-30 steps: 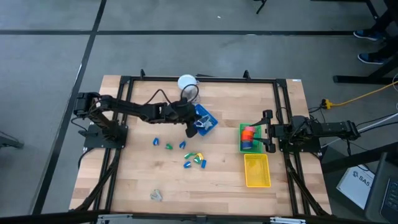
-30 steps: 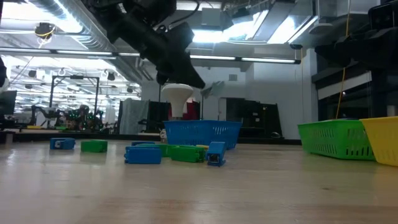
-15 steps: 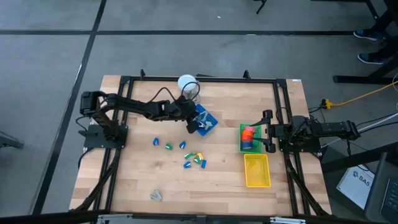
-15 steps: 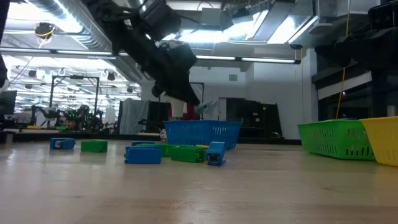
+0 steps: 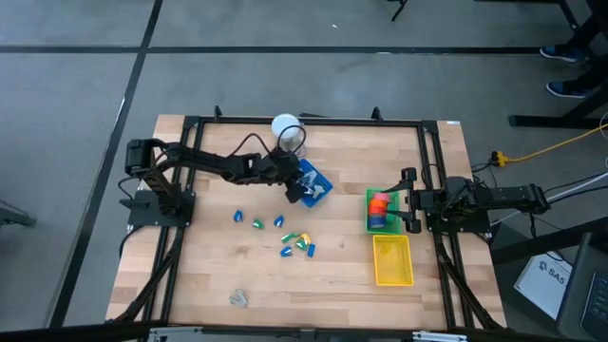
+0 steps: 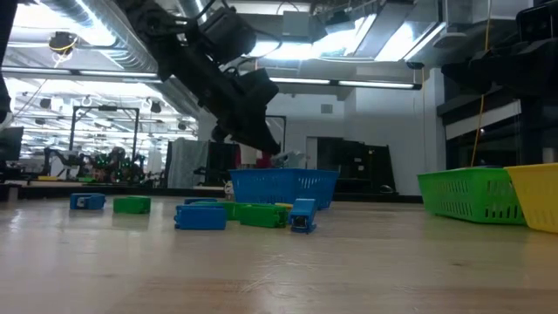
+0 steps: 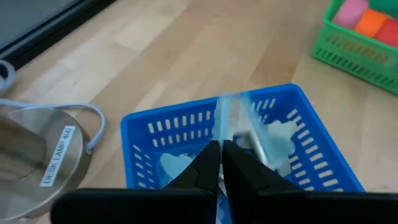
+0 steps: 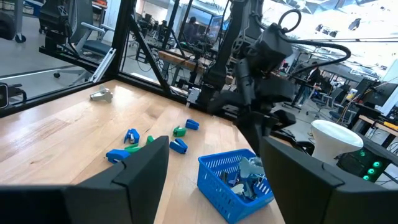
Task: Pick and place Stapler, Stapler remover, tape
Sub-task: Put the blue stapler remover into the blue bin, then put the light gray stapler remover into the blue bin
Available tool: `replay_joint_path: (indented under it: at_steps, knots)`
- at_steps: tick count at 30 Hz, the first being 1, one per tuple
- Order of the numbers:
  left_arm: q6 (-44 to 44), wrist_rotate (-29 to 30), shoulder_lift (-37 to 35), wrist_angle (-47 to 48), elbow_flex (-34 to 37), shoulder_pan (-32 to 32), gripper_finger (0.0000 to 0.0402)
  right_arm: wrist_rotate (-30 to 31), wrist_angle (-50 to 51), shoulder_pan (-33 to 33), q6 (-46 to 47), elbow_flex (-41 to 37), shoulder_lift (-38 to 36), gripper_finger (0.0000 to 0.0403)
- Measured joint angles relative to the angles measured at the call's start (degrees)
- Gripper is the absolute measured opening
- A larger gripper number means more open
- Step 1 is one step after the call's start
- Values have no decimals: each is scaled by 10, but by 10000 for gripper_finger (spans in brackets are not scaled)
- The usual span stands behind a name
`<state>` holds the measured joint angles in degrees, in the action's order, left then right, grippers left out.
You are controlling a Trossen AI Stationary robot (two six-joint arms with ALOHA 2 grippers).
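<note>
A pale wooden table (image 5: 342, 285) framed by black rails sits on a grey floor, with a workshop of ceiling lights, racks and chairs stretching behind it. The left gripper (image 7: 221, 163) hovers over a blue basket (image 5: 313, 183) near the table's middle, fingers nearly together; a grey metal piece (image 7: 247, 138) lies just ahead of the tips inside the basket, and whether it is gripped cannot be told. A white desk lamp (image 5: 285, 126) stands just behind the basket. The tape (image 5: 380, 204), orange, red and pink pieces, lies in a green basket (image 5: 369, 224) at the table's right side, with a yellow basket (image 5: 392, 260) beside it. The right gripper (image 5: 407, 200) waits next to the green basket, fingers spread wide. Small blue, green and yellow pieces (image 5: 295, 244) are scattered mid-table; a grey claw (image 5: 238, 298) lies alone near the front edge.
</note>
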<state>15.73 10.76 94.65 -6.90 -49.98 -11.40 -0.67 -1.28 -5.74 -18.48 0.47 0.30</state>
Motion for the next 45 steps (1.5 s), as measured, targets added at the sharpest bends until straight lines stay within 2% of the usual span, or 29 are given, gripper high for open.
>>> replay_joint_path:
  at_steps: [13,16,19,39,45]
  knots:
    - [47,2,0,-5,0,-12,74,0,0,0,0,0,0,259]
    - [43,-27,0,-14,0,-10,82,0,0,0,0,0,0,259]
    - [44,-45,0,-21,0,-3,83,0,0,0,0,0,0,259]
    - [62,-45,0,-19,0,53,82,0,0,0,0,0,0,259]
    - [62,-85,0,-19,0,85,82,0,0,0,0,0,0,259]
